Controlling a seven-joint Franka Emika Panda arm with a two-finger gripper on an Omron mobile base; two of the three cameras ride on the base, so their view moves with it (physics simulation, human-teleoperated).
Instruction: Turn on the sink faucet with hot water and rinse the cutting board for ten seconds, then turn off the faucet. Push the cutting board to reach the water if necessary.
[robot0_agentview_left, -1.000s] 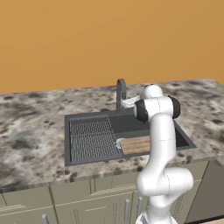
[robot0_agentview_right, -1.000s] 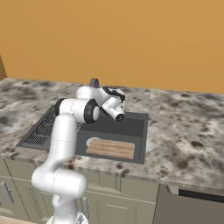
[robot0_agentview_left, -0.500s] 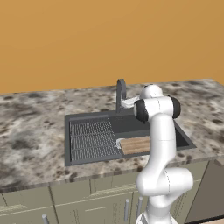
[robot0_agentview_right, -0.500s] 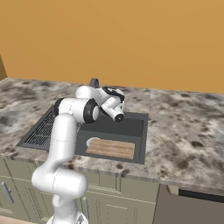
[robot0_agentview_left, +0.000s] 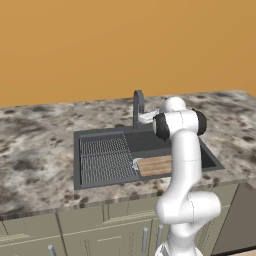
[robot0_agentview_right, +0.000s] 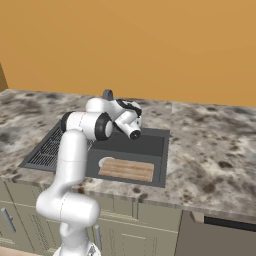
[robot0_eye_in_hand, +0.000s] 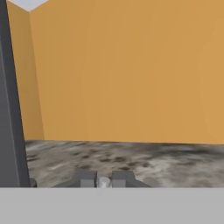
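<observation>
Left base view: ribbed drainboard (robot0_agentview_left: 102, 160) at left of sink (robot0_agentview_left: 80, 165), faucet (robot0_agentview_left: 137, 102) behind, end effector (robot0_agentview_left: 145, 117) beside faucet, open/closed unclear. Cutting board (robot0_agentview_left: 155, 165) lies in basin near front edge, w/ stone tabletop (robot0_agentview_left: 35, 150) around.

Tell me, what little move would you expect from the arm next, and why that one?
Probably a short nudge of the gripper sideways toward the faucet to press its lever. The hand sits right beside the faucet's upright, no water runs from the spout, and the cutting board lies dry in the sink, so turning the water on looks like the first job.
</observation>
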